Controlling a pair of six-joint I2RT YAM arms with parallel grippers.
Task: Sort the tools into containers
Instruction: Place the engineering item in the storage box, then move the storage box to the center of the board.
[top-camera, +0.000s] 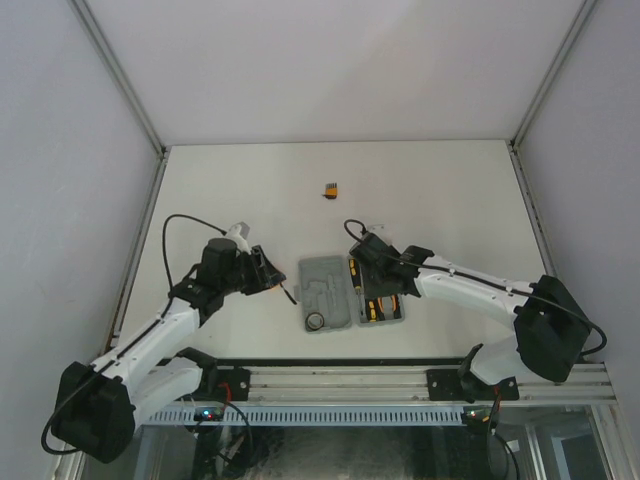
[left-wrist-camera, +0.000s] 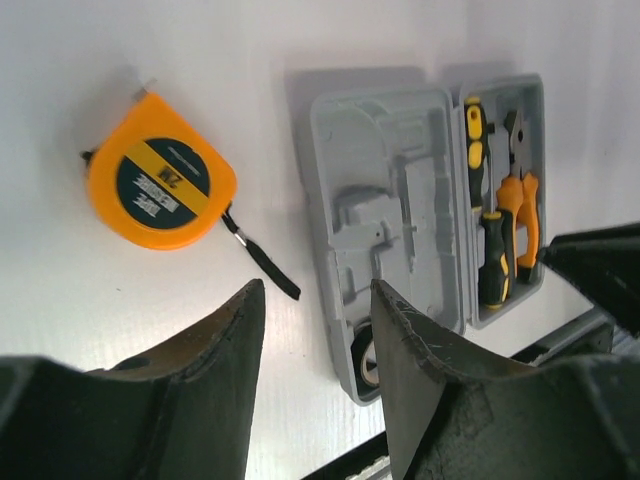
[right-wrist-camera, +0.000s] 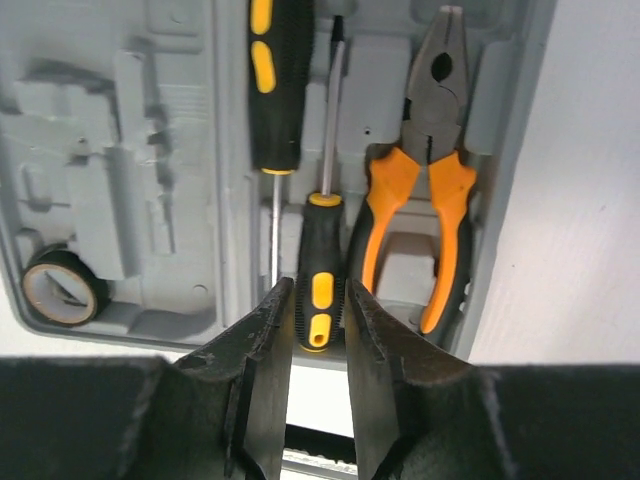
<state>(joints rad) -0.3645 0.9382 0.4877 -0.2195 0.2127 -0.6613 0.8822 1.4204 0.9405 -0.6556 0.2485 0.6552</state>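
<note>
The grey tool case (top-camera: 322, 280) (left-wrist-camera: 390, 150) (right-wrist-camera: 100, 100) lies open at the table's near middle. Its right half holds orange-handled pliers (right-wrist-camera: 430, 170) (left-wrist-camera: 522, 200) and two black-and-orange screwdrivers (right-wrist-camera: 280, 70) (left-wrist-camera: 474, 140). My right gripper (right-wrist-camera: 318, 300) (top-camera: 383, 295) is closing on the handle of the nearer screwdriver (right-wrist-camera: 322, 270), which lies in its recess. A small black ring (right-wrist-camera: 62, 287) (top-camera: 316, 321) sits in the case's left half. The round orange tape measure (left-wrist-camera: 160, 180) lies on the table left of the case. My left gripper (left-wrist-camera: 316, 288) (top-camera: 268, 272) hangs open over the table near it, holding nothing.
A tiny orange-black block (top-camera: 329, 187) sits alone farther back on the white table (top-camera: 450, 190). The metal rail (top-camera: 400, 385) runs along the near edge, just in front of the case. Grey walls close in the table on three sides.
</note>
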